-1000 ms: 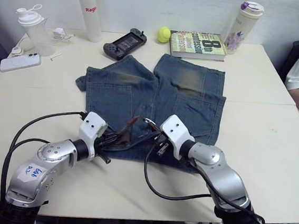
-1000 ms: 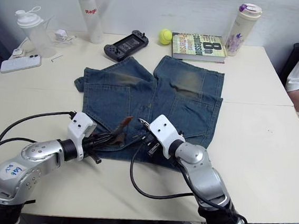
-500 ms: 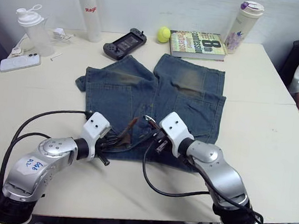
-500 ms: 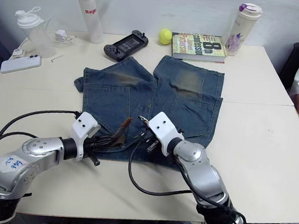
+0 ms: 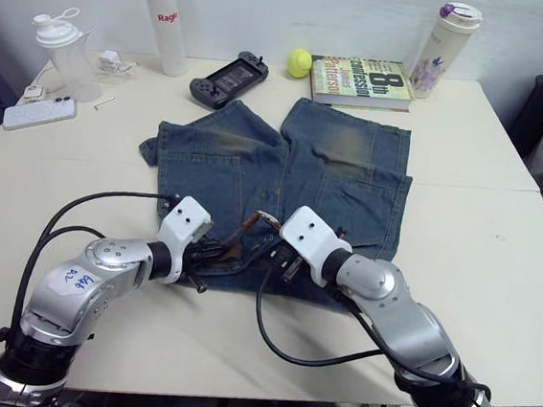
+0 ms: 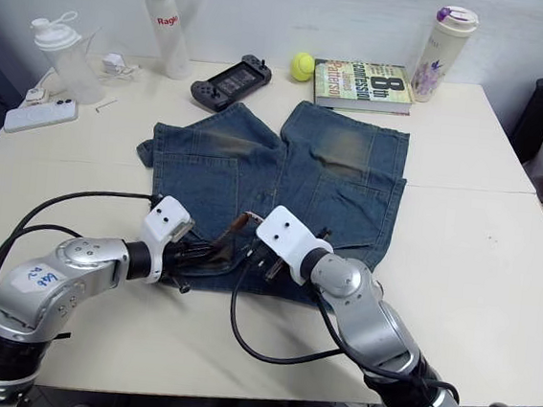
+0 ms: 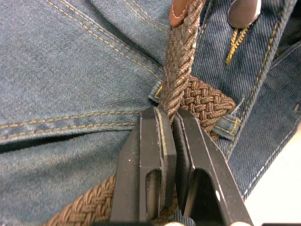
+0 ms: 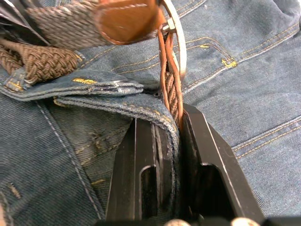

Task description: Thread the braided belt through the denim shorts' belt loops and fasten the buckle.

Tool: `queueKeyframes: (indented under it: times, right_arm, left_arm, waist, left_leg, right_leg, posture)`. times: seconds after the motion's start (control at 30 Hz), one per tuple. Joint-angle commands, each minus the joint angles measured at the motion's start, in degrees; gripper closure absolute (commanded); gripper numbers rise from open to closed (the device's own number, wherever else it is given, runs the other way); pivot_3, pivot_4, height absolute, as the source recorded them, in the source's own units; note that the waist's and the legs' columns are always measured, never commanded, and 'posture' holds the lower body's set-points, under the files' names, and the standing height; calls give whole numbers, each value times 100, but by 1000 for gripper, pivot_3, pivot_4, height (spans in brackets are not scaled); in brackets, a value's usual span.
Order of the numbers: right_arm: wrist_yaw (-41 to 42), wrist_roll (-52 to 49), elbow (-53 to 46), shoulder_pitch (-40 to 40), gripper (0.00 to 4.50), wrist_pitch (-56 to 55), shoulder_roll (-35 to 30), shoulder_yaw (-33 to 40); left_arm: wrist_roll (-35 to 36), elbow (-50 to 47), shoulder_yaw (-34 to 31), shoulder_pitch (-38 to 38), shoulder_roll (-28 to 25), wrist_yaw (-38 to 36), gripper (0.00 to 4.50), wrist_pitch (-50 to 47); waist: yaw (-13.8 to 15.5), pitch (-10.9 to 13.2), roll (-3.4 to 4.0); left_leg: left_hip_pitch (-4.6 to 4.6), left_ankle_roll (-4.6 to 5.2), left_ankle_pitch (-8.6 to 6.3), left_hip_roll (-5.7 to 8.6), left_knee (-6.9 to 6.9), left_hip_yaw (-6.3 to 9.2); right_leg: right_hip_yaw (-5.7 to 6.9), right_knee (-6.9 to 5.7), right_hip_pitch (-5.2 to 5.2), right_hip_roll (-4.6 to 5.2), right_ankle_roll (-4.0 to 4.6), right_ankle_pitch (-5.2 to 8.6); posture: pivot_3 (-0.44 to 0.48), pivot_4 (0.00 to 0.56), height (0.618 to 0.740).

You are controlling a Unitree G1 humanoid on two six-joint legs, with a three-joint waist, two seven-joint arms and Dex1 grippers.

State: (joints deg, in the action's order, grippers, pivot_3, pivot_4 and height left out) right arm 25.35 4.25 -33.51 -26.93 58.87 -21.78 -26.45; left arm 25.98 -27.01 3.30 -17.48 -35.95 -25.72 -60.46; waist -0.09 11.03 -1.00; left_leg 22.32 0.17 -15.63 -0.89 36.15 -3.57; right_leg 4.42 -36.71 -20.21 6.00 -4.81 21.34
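Here both end effectors pinch the dark-brown braided belt (image 7: pixel 181 80) on faded denim shorts (image 5: pixel 284 171).

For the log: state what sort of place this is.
Probably an office or lab room: a plain pale table against a white wall, strewn with personal items such as a book, drink bottles and a phone.

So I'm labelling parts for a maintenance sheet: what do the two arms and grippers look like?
Both arms are silver-grey metal with white wrist housings and looping black cables. The left gripper and right gripper each have two flat black fingers. The left arm carries a white handwritten sticker.
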Motion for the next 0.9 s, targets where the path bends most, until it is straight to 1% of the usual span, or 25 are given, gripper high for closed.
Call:
queueKeyframes:
  times: [0.03, 0.2, 0.33, 0.4, 0.47, 0.53, 0.63, 0.73, 0.83, 0.9]
  right_arm:
    - [20, -70, -283, -45, 4476, 44, 50, -66]
    - [129, -113, -225, -43, 4476, 68, -12, -198]
    - [286, -101, -179, -149, 4476, 105, -208, -361]
    - [351, -91, -124, -215, 4476, 92, -299, -452]
    - [388, -100, -76, -246, 4476, 89, -358, -497]
    - [385, -124, -58, -219, 4476, 114, -380, -475]
    - [343, -157, -50, -118, 4476, 162, -350, -391]
    - [221, -139, -5, -83, 4476, 229, -233, -262]
    - [92, -86, 22, -85, 4476, 270, -127, -140]
    - [39, -41, 24, -120, 4476, 240, -102, -102]
  left_arm:
    - [-1, -11, 411, -85, 179, -76, 4500, -86]
    - [-153, 199, 524, -363, 483, 75, 4500, -109]
    - [-513, 432, 924, -699, 414, -96, 4500, 266]
    - [-609, 647, 1023, -888, 450, -190, 4500, 420]
    - [-648, 930, 896, -1101, 574, -187, 4500, 501]
    - [-569, 1014, 703, -1186, 663, -223, 4500, 467]
    - [-409, 880, 444, -1041, 744, -228, 4500, 182]
    - [-356, 742, 178, -754, 694, -214, 4500, -18]
    - [-310, 559, 192, -614, 500, -347, 4500, -161]
    - [-408, 485, 380, -562, 291, -453, 4500, -97]
  waist:
    - [0, 0, 0]
    - [22, -1, -2]
    - [61, -1, -2]
    - [90, -2, -3]
    - [130, -2, -2]
    - [144, -2, -3]
    - [133, -2, -3]
    - [107, -2, -3]
    - [49, -2, -3]
    - [9, -2, -3]
  left_leg:
    - [0, 0, 0, 0, 0, 0]
    - [3, 3, 1, 4, 4, 1]
    - [3, 5, 3, 6, 6, 2]
    - [2, 5, 4, 8, 9, 1]
    - [1, 6, 4, 9, 10, 1]
    - [2, 6, 5, 9, 12, 1]
    - [3, 6, 5, 9, 13, 1]
    - [3, 5, 6, 6, 11, 1]
    - [3, 1, 8, 2, 9, 2]
    - [3, -1, 9, 2, 6, 2]
  right_leg:
    - [0, 0, 0, 0, 0, 0]
    - [0, -2, 0, 4, 0, 0]
    - [3, -6, 0, 5, 0, 0]
    - [2, -10, 0, 7, 0, 0]
    - [2, -13, 0, 7, 0, 0]
    - [2, -13, 0, 7, 0, 0]
    - [2, -15, -2, 8, 0, 0]
    - [2, -15, -3, 5, 0, 0]
    - [2, -16, -4, 0, 0, 0]
    - [2, -15, -5, 0, 0, 0]
  posture:
    - [0, 150, 740]
    - [0, 150, 740]
    - [0, 150, 740]
    - [0, 150, 740]
    - [0, 150, 740]
    - [0, 150, 740]
    - [0, 150, 740]
    - [0, 150, 740]
    - [0, 150, 740]
    - [0, 150, 740]
